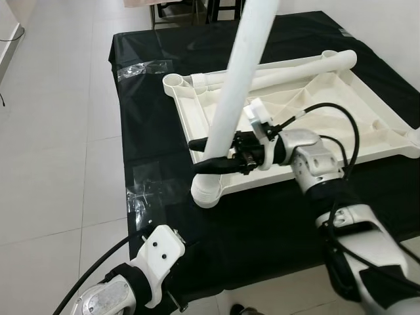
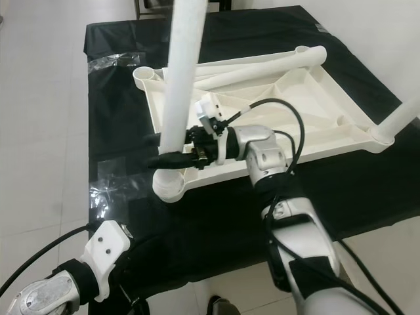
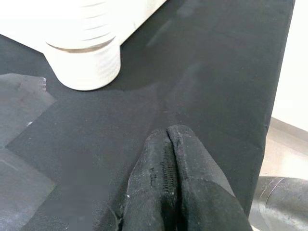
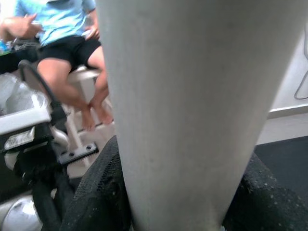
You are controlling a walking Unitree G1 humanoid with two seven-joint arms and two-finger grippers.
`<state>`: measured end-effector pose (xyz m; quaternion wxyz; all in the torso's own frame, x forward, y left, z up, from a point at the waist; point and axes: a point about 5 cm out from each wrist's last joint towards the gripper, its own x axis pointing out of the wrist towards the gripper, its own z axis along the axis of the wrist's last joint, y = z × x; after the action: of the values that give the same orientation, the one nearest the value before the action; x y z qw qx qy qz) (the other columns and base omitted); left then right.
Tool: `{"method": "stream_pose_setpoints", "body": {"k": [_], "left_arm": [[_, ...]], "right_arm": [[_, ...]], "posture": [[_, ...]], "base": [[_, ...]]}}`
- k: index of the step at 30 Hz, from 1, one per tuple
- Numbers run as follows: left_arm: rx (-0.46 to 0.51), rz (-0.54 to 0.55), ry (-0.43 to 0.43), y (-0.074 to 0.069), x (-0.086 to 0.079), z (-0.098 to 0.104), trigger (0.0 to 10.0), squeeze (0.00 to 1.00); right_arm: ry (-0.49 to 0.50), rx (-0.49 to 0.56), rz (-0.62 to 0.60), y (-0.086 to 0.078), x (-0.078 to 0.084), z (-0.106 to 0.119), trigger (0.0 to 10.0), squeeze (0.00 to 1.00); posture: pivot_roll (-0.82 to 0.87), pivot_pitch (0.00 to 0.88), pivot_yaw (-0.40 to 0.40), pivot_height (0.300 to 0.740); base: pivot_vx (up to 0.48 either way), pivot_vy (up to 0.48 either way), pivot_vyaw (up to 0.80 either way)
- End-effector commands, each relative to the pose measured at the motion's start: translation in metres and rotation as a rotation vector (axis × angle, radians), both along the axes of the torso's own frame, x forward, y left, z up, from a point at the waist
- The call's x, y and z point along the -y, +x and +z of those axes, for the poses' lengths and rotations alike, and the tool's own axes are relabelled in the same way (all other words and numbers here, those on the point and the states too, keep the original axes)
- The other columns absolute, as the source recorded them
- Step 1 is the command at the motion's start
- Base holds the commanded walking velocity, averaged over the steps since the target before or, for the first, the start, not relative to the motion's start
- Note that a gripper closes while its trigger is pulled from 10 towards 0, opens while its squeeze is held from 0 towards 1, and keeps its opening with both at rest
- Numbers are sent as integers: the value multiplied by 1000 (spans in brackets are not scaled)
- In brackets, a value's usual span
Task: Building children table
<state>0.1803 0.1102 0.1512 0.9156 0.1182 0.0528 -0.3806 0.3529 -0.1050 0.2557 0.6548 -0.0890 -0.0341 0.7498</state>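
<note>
White leg [image 1: 239, 72] held up over the corner socket [image 1: 207, 189].
Right gripper [image 1: 211, 155] fingers squeezing it; left gripper [image 3: 169, 192] fingers pressed together, resting on black worktop [image 1: 262, 223] at 7 o'clock.

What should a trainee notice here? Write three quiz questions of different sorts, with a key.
1. True or false: the right gripper is closed around the white table leg.
2. Which socket does that leg stand in? A) the near corner socket of the upturned tabletop B) the far corner socket C) none, it lies flat on the black cloth
3. Fill in: the fingers of the left gripper are pressed ____.

Key: 1 true; 2 A; 3 together.
</note>
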Motion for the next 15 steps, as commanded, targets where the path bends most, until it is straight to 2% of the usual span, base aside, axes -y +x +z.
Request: {"method": "stream_pose_setpoints", "body": {"k": [1,5,7,8,15], "left_arm": [[-21,-3,26,-3,-2,-4,10000,0],[-20,-2,28,-4,-3,-3,10000,0],[-20,-2,28,-4,-3,-3,10000,0],[-20,0,30,-5,-3,-3,10000,0],[-21,1,31,-5,-3,-2,10000,0]], "right_arm": [[-107,-18,4,0,2,-15,10000,0],[-167,35,-2,3,2,-14,10000,0],[-167,35,-2,3,2,-14,10000,0],[-194,80,15,4,-2,-11,10000,0],[-215,96,37,3,-6,-9,10000,0]], "posture": [[151,287,-46,740],[155,291,-46,740],[155,291,-46,740],[159,298,-45,740],[161,301,-47,740]], "base": [[0,0,0],[0,0,0],[0,0,0],[0,0,0],[0,0,0]]}}
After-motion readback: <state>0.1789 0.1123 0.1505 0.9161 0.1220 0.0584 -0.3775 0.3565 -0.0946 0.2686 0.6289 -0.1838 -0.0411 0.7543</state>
